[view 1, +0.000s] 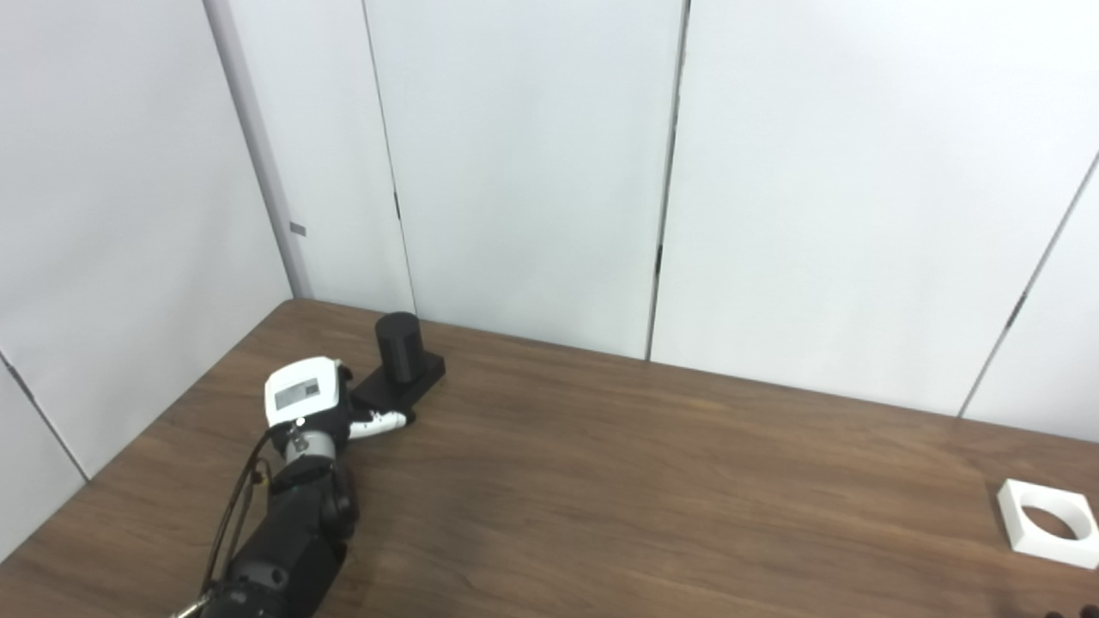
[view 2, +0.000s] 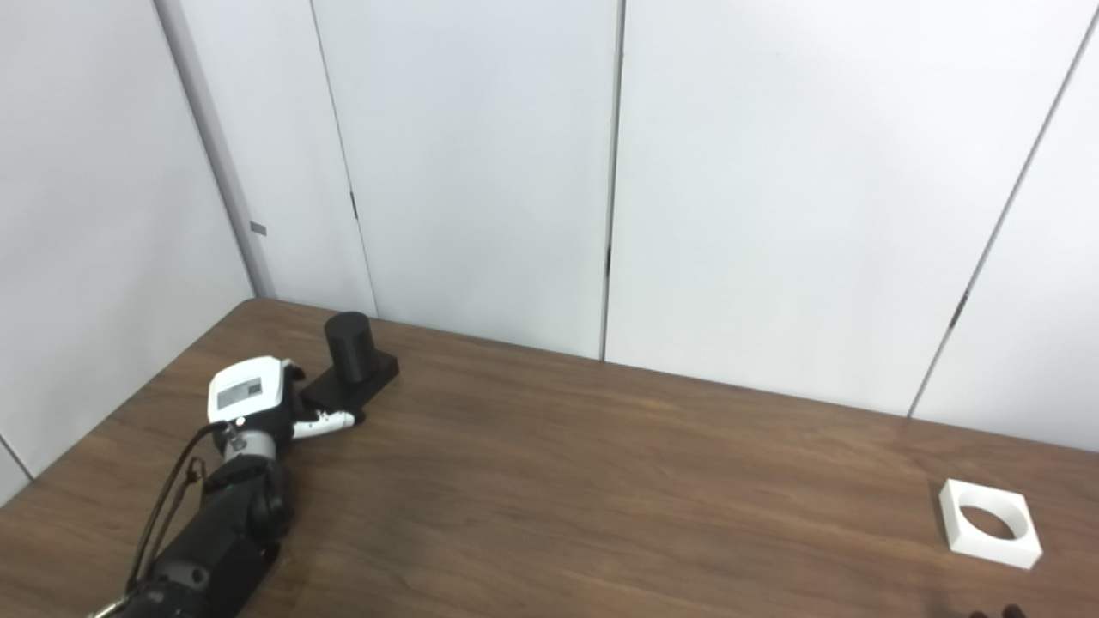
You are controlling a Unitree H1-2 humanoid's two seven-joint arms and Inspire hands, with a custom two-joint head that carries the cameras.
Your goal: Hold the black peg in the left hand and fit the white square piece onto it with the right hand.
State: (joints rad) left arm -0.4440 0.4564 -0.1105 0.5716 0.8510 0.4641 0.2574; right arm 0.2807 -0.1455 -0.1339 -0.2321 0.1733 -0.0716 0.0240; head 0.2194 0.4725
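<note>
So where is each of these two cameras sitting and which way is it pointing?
Left eye view: on the robot's head, looking down across the wooden table toward the white wall panels; the left arm and left hand show at the black peg.
Right eye view: beside it, a little to the right, facing the same way; dark fingertips show at the bottom right edge.
Both share the peg, the left hand and the white square piece, lying far right.

No text, label or number is legible anywhere.
</note>
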